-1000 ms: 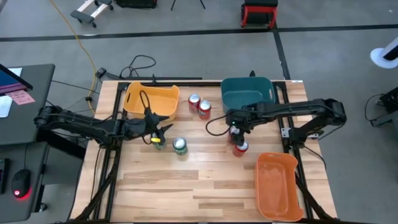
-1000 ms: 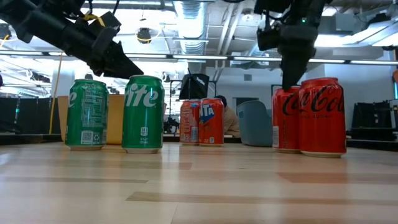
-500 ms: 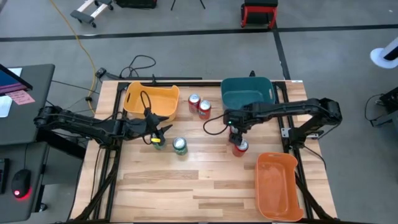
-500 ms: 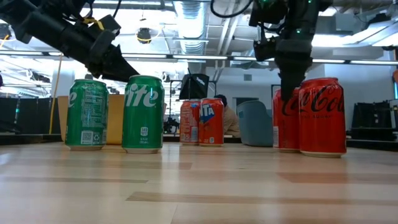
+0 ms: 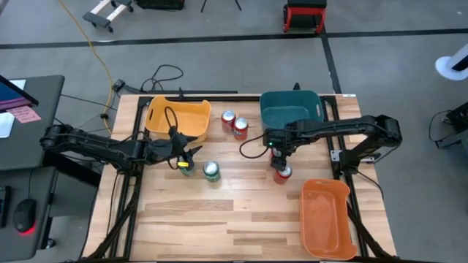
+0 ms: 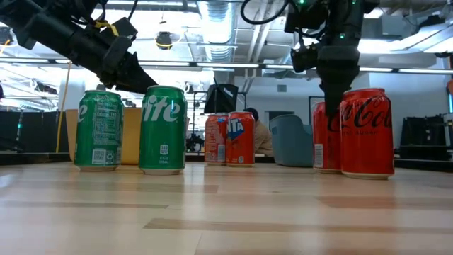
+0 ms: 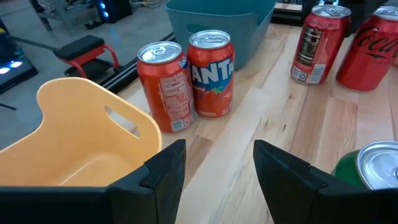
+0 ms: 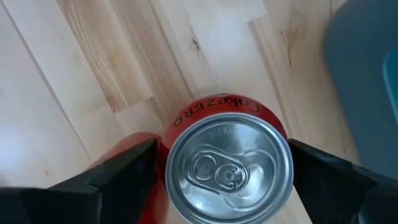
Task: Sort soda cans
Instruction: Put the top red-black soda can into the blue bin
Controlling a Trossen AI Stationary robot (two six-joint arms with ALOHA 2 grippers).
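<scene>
Two green cans stand left of the table's middle, two red cans stand at the far middle, and two more red cans stand right of the middle. My right gripper is open and points down over the farther of those two. In the right wrist view its fingers stand on either side of that can's silver top. My left gripper is open and empty, above the left green can, and the other green can's top shows in the left wrist view.
A yellow bin stands at the far left, a teal bin at the far right and an orange bin at the near right. The Coca-Cola can stands close beside the can under my right gripper.
My right gripper has gone down over the farther red can at the right, so its fingers now reach below the can's top. The cans have stayed where they were.
</scene>
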